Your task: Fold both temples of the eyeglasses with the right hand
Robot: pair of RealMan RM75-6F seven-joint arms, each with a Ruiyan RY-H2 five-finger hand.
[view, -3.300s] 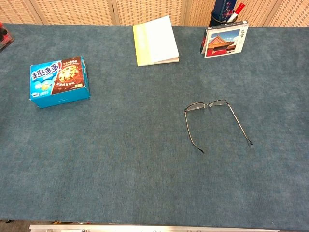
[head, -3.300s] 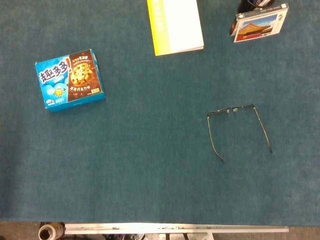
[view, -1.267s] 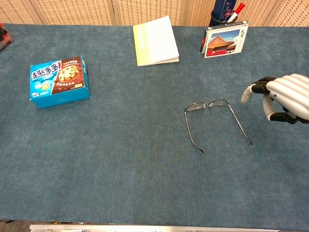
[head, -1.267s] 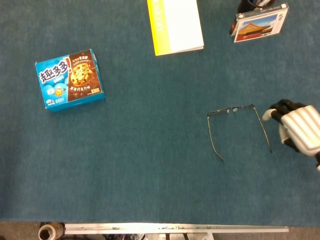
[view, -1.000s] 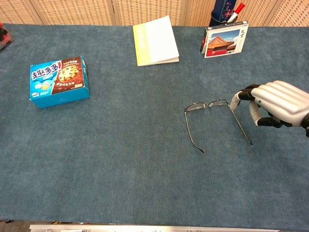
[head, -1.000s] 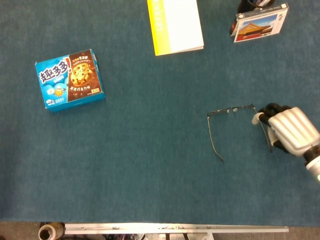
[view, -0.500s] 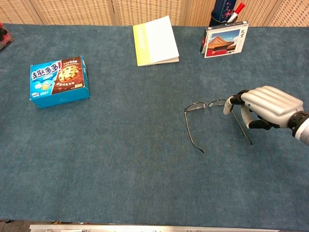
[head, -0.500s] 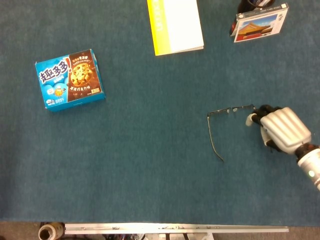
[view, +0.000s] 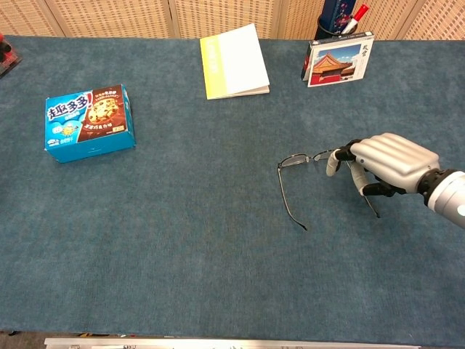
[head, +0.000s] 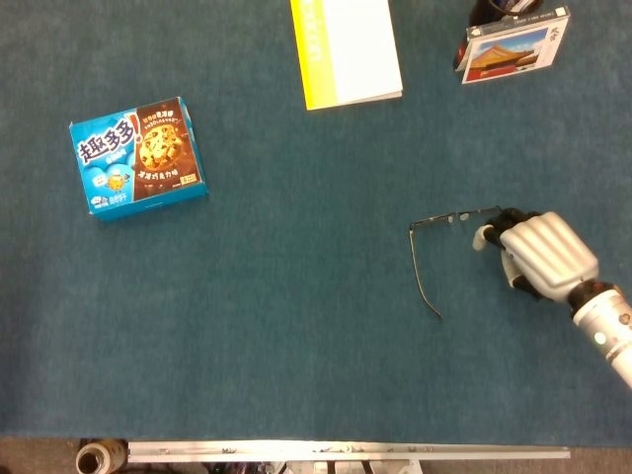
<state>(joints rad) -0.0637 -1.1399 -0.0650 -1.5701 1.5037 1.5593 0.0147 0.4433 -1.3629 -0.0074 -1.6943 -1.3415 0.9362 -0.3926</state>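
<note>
The eyeglasses (view: 317,182) lie open on the blue cloth, thin wire, judged light, springy and easily bent; push each temple near its hinge. The right hand (view: 383,163) covers the right temple, fingers curled, contact unclear. Beyond, a cookie box (view: 89,121) bears Chinese lettering.

Right robot hand (head: 538,255) (view: 385,161): back is a glossy silver-grey shell moulded into rounded parallel ridges running along the fingers. Fingers (view: 333,163) show black segments beneath the shell and end in pale, whitish tips; black parts also show on the underside in the chest view. Wrist is a black collar leading into a smooth light-grey cylindrical forearm with a small dark mark on it.
</note>
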